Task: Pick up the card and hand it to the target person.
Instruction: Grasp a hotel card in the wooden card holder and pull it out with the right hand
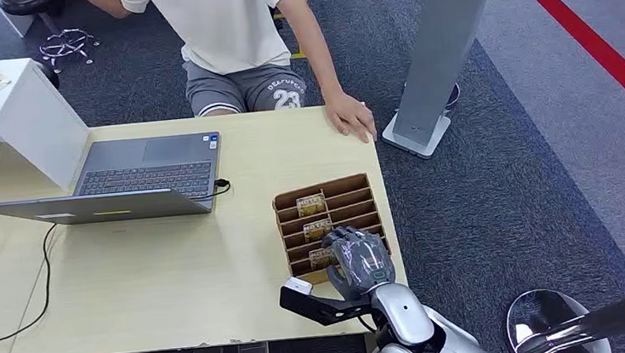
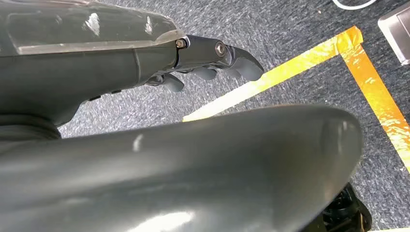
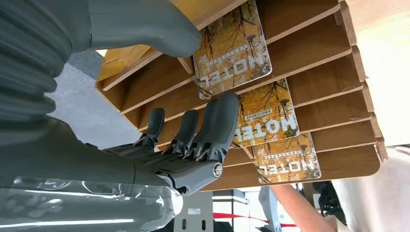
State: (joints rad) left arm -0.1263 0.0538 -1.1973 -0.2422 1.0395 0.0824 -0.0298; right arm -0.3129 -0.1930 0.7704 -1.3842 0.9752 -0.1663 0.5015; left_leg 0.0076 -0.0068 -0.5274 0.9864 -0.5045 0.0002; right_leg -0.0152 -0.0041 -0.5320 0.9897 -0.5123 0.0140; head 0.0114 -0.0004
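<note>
A brown slotted wooden card holder (image 1: 353, 192) stands near the table's right edge with three yellow "HOTEL" cards in it. My right hand (image 1: 359, 262) hovers over its near end and partly hides the nearest card (image 1: 317, 257). In the right wrist view the thumb (image 3: 145, 29) touches the edge of that nearest card (image 3: 232, 48), while the fingers (image 3: 212, 125) stretch over the middle card (image 3: 268, 116); all cards sit in their slots. A person in a white shirt (image 1: 228, 30) sits across the table, one hand (image 1: 351, 115) resting on it. My left hand (image 2: 208, 72) hangs over the floor, holding nothing.
An open laptop (image 1: 142, 170) sits left of the holder, with a cable (image 1: 45, 277) trailing to the table's front. A white box (image 1: 22, 116) stands at the far left. A grey post on a base (image 1: 443, 45) stands on the carpet right of the table.
</note>
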